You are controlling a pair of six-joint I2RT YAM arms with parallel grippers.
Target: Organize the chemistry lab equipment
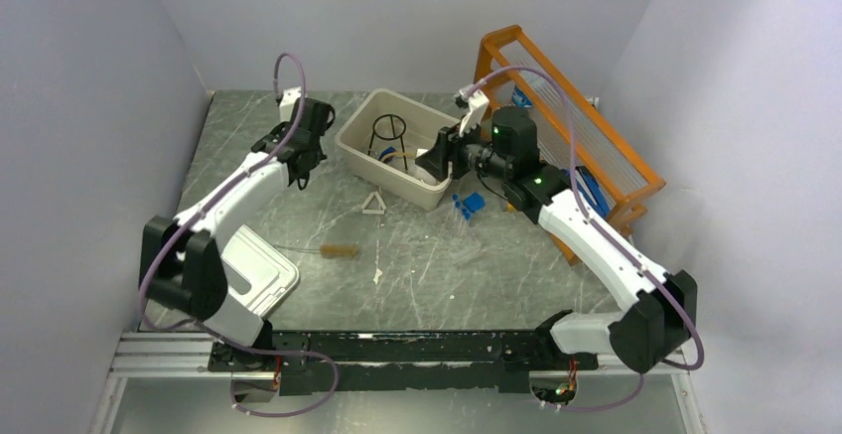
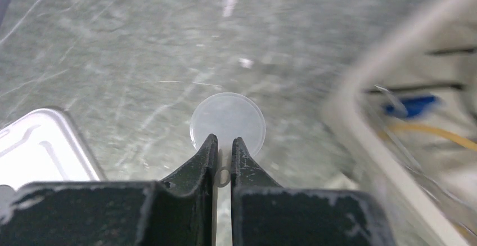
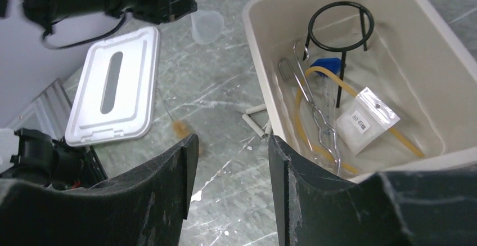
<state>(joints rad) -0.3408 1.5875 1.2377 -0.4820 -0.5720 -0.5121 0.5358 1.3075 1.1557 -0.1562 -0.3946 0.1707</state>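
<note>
Left tool (image 2: pixel 223 142) was pinched almost closed on the near rim of a small clear cup (image 2: pixel 228 116). The cup was held in the air, left of the beige tub (image 1: pixel 409 191) toward the worktop's (image 2: pixel 112 43) far edge. Right tool (image 3: pixel 232 139) hung at the tub's right end, jaws wide with nothing between them.

Inside the tub the black tripod ring (image 3: pixel 337 23) stood upright, ring uppermost. The metal tongs (image 3: pixel 315 116) lay flat, long axis along the wall nearest the white triangle (image 1: pixel 374 203). A tan rubber tube (image 3: pixel 388 125) curved under a white packet (image 3: pixel 365 121); its label print was too small to read. On the worktop the brush (image 1: pixel 338 251) lay parallel to the near edge, bristles at its right end. Blue-capped tubes (image 1: pixel 469 203) lay beside the tub's near-right corner, and the white lid (image 1: pixel 260 270) lay by the worktop's near-left corner.
</note>
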